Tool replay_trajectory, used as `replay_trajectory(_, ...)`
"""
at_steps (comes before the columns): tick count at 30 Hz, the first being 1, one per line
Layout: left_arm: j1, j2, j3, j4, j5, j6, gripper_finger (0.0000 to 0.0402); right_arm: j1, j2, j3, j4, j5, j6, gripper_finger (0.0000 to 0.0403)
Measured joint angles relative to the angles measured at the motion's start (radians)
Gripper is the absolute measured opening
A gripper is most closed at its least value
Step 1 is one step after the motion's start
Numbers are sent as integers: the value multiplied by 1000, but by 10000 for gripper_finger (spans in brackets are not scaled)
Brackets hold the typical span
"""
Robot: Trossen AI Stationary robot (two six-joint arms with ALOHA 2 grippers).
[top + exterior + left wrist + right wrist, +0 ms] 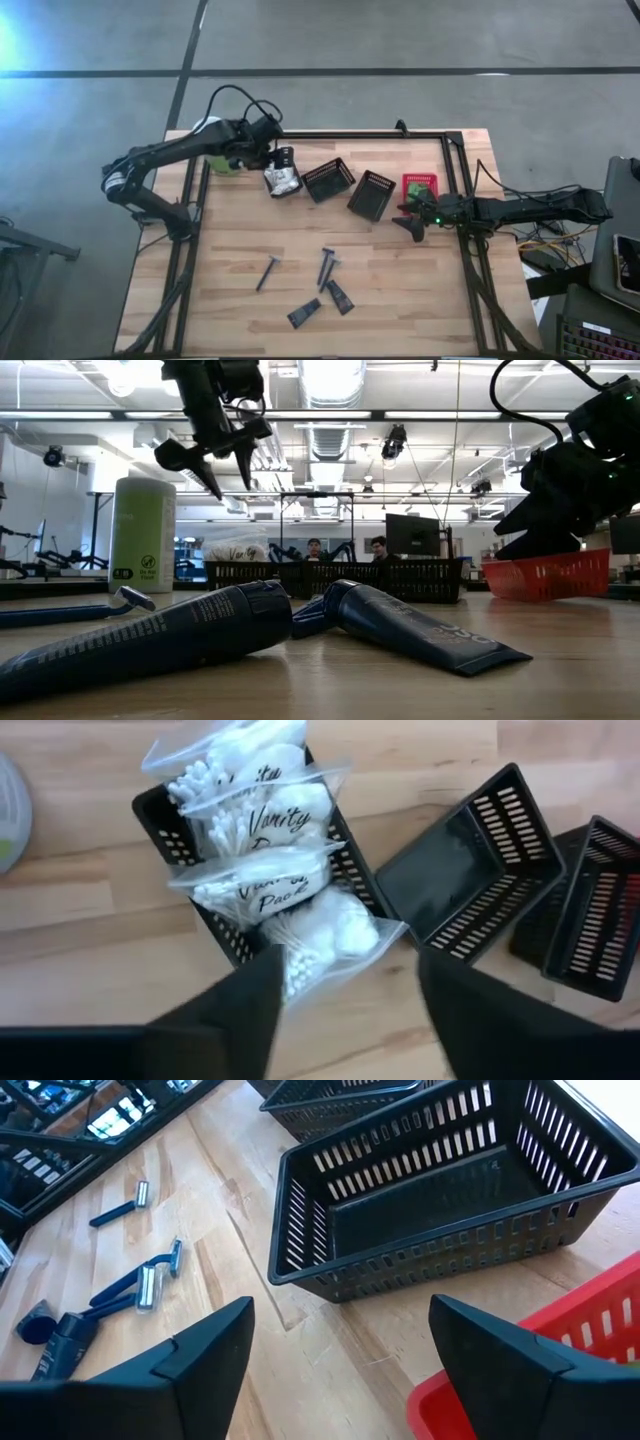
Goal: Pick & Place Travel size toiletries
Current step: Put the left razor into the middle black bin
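Observation:
Several clear packets of white cotton swabs (262, 870) lie stacked in a black slotted basket (160, 830) at the table's far left (282, 180). My left gripper (345, 1020) hangs open above that basket's far end, and the low view shows it high over the table (215, 460). Dark blue tubes (150, 640) (340, 296) and blue razors (140, 1285) (268, 272) lie flat on the wood near the front edge. My right gripper (335, 1370) waits open at the right (410, 225), low over the table beside the red basket (420, 185).
Two empty black slotted baskets (328, 180) (372, 193) stand tilted between the filled basket and the red one. A tall pale-green canister (142, 535) stands at the far left, behind my left arm. Bare wood lies between the baskets and the tubes.

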Motion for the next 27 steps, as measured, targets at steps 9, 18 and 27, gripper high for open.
replay_trajectory(9, -1, 5, -6, -19, -27, -84, 128, 0, 0, 0, 1, 0, 0, 270)
replay_trajectory(18, -1, 10, -9, -34, -37, -62, 315, 0, 0, 0, 1, 0, 0, 248)
replay_trajectory(27, 3, 10, -25, -18, 52, -61, 352, 0, 0, 0, 1, 0, 0, 235)
